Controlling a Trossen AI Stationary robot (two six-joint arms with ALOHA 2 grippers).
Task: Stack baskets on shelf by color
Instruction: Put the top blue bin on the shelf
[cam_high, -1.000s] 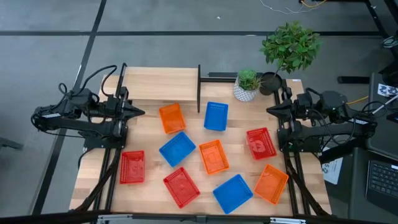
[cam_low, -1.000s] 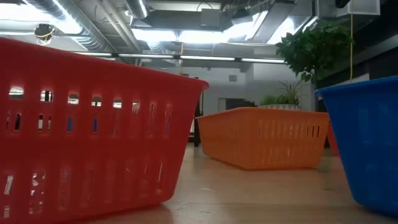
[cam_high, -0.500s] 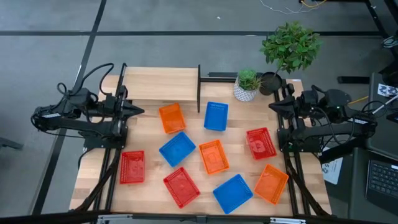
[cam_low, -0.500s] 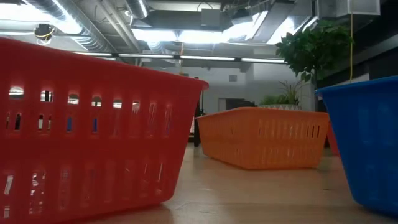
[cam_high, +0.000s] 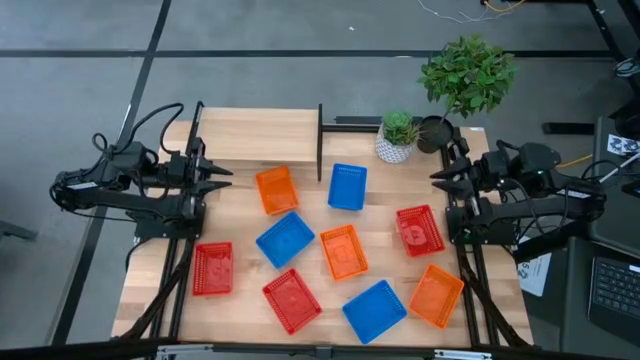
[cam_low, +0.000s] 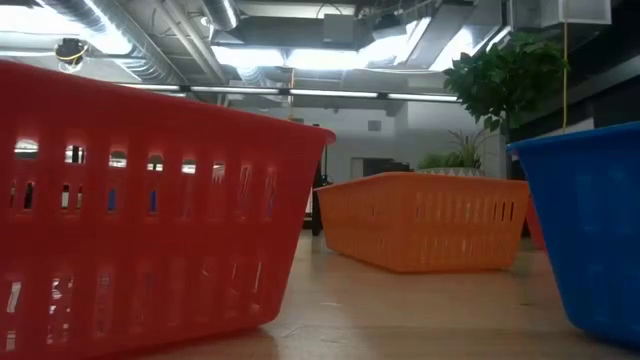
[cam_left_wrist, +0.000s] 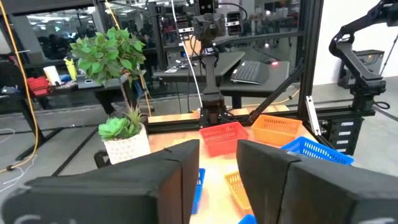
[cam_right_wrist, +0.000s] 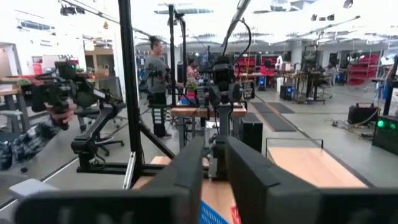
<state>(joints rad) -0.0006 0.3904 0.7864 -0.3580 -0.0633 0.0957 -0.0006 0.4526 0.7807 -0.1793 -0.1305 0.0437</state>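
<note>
The table (cam_high: 240, 300) carried all nine baskets, loose and single, none on the shelf (cam_high: 258, 128), which ran along the far left edge between black uprights and held nothing. Both arms sat at the table's sides, wrists level, pointing inward at each other. The left gripper (cam_high: 226, 178) had its fingers spread a little; the right gripper (cam_high: 437, 178) likewise showed a gap between its fingers, and neither held anything.

By my reading, the move ahead hung on the right arm's reach; the orange basket (cam_high: 276, 189) lay just beside the left arm's fingertips, inward and slightly toward the near edge, with its long axis running roughly front to back, tilted a touch. It also sat nearest the shelf. The right gripper's closest basket was the red one (cam_high: 419, 229), nearer the front than its jaws.

The rest lay scattered: a blue basket (cam_high: 347, 186) mid-table by the shelf's end upright, another blue (cam_high: 285, 238) turned diagonally, an orange (cam_high: 343, 250), a red (cam_high: 212, 269) at the left front, a red (cam_high: 291, 300), a blue (cam_high: 374, 310) and an orange (cam_high: 435, 295) at the front right. All were shallow, slotted-walled, open side up and empty.
</note>
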